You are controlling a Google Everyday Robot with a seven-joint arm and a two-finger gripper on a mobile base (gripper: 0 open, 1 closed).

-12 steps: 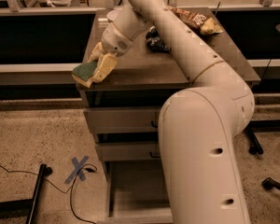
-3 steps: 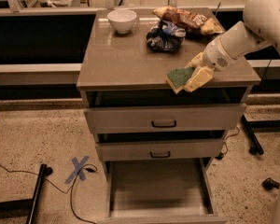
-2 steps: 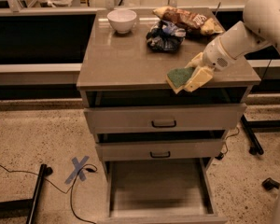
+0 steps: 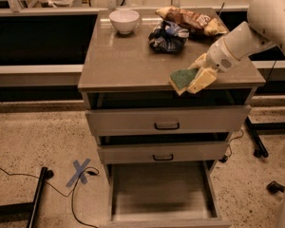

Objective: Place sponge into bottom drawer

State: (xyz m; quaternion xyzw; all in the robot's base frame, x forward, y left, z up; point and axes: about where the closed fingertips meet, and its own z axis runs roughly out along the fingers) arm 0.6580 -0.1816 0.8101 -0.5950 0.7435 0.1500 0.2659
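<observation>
The claw [image 4: 194,78] is pinching the sponge [image 4: 181,78] well above the bottom drawer [image 4: 161,191], apparently right of its centre; it should be drifting left while lowering.

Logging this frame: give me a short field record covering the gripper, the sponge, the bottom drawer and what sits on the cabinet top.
gripper: at the cabinet top's front right edge, shut on the sponge
sponge: held, green face up
bottom drawer: pulled open, nothing visible inside
cabinet top: white bowl, dark bag, snack bag
status: sponge not yet in drawer
</observation>
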